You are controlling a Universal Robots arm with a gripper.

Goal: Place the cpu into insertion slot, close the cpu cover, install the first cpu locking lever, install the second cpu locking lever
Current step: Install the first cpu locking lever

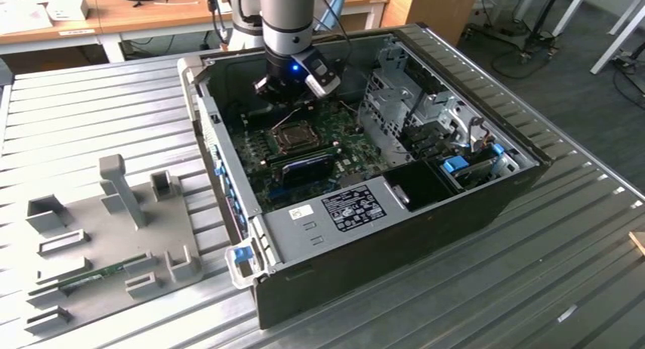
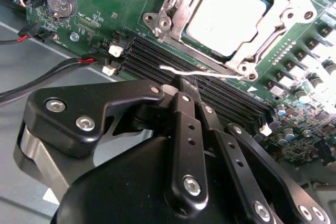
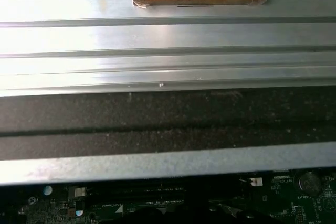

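While cpu [image 2: 226,14] lies flat (seated), gripper [image 2: 185,84] nearby

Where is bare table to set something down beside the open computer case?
The ribbed silver metal table is bare beyond the grey fixture plate and at the exterior view's right of the open black computer case. Inside it is crowded: the black gripper hangs over the green circuit board.

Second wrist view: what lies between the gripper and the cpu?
A thin silvery locking lever and long black memory slots lie between the gripper and the cpu, in the second wrist view.
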